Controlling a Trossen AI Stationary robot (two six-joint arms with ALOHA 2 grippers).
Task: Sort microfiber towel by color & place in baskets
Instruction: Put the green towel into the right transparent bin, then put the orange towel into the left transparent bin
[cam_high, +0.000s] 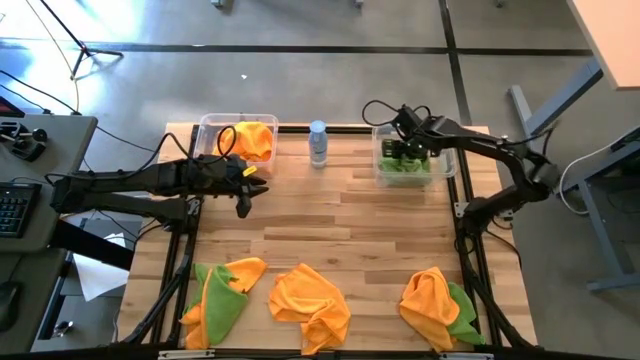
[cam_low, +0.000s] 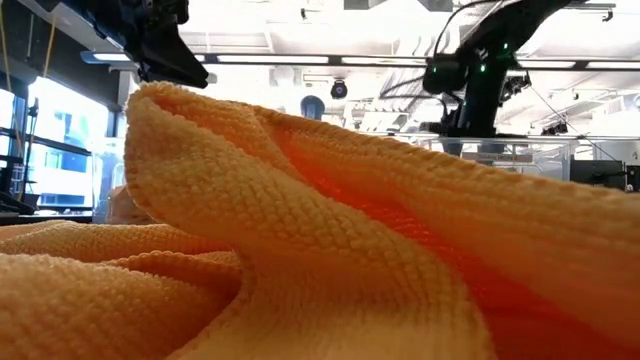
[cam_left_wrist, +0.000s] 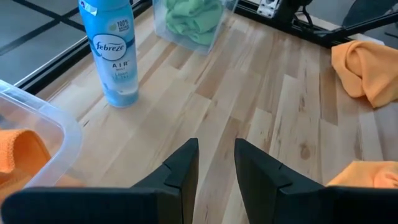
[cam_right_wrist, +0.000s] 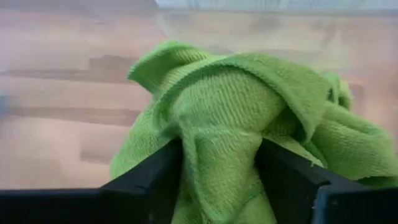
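Observation:
My right gripper is over the right basket at the table's far right and is opening around a green microfiber towel. More green cloth lies in that basket. My left gripper hovers just in front of the left basket, which holds orange towels. Its fingers stand narrowly open with nothing between them. Three piles lie along the near edge: orange with green, orange, and orange with green. The orange pile fills the low view. My right gripper's two fingers are opening around a bunched fold of the green towel, coming from above over the basket. Several layers gather in the gap and bulge out past the fingertips. I cannot tell whether the towel hangs clear or rests on the cloth in the basket.
A pale blue spray bottle stands upright between the two baskets at the far edge, also seen in the left wrist view. Bare wooden table lies between the baskets and the near piles. Cables loop over both arms.

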